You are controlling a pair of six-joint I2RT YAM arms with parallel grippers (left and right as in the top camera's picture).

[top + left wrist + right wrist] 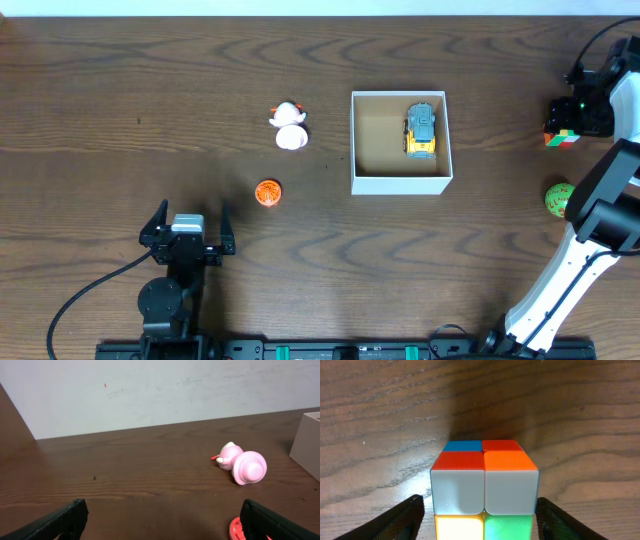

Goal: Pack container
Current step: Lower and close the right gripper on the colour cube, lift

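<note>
Nearest, the left gripper [192, 230] hung released. Farther out, the container [400, 183] sat mid-table, holding a toy truck [420, 130]. Far right, the right gripper [480, 522] straddled a colour cube [484, 477]; it was not yet clenched.

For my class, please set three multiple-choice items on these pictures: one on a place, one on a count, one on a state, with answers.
1. Where is the toy car? A) inside the container B) under a cloth C) on the floor
2. How many toys lie outside the container? A) two B) four C) six
3. How is the right gripper? A) shut on nothing B) open around the colour cube C) shut on a spoon
Answers: 1 A, white walls surround it. 2 B, pink toy, orange ball, colour cube, green ball. 3 B, a gap shows beside the left finger.
</note>
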